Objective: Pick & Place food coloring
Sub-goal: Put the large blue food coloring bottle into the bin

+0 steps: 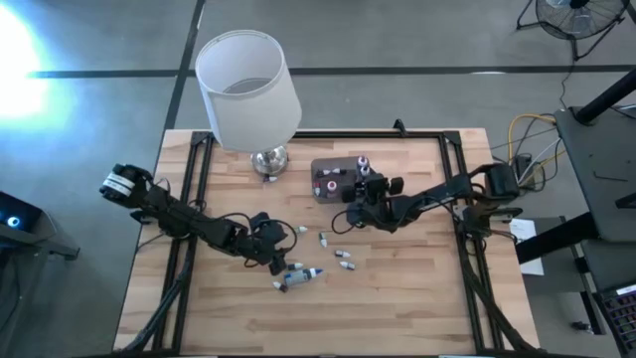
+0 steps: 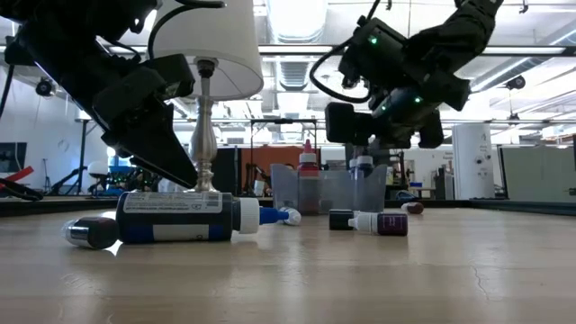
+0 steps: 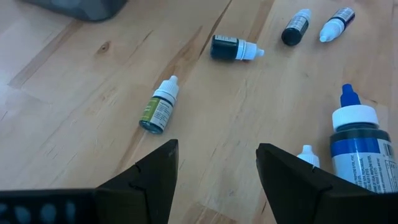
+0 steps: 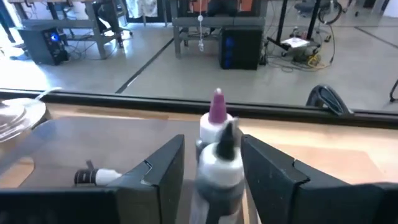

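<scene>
The left pincer (image 1: 281, 261) hangs low over the wooden tabletop (image 1: 397, 308), its fingers spread open with nothing between them, beside a large blue-capped bottle (image 2: 180, 217) lying on its side. Small food coloring bottles (image 1: 343, 255) lie scattered across the middle of the tabletop; the left wrist view shows a green-labelled one (image 3: 158, 108) and a dark one (image 3: 233, 48). Behind stands a white-shaded lamp (image 1: 248, 89). To the right, the grey box (image 1: 333, 179) holds a few upright bottles. The right pincer (image 1: 364, 196) sits over the box's edge, a dark-capped dropper bottle (image 4: 219, 171) between its fingers; whether they grip it I cannot tell
</scene>
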